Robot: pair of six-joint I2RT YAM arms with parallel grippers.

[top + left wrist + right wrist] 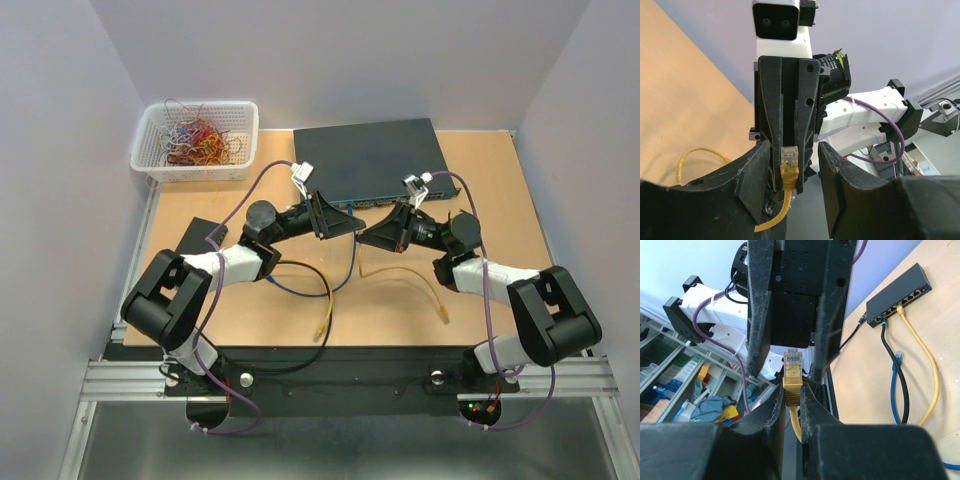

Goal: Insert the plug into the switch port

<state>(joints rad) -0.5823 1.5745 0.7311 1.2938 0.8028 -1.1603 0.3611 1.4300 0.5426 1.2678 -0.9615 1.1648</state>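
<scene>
Two grippers meet tip to tip above tan wooden surface [500,180]. Clear-tipped yellow network plug [793,362] held in air, in no port; right gripper [791,392] clamped on its yellow boot. Spread wide around it: left gripper [793,152], black fingers [755,175] flanking plug, not touching. Step, likely: handover or regrasp before insertion. Large dark flat switch [370,160] lies just beyond; small black switch box [897,292] has cables in ports. Next move likely calls for left closing squarely on plug body, right releasing, then aligning tip with free port.
</scene>
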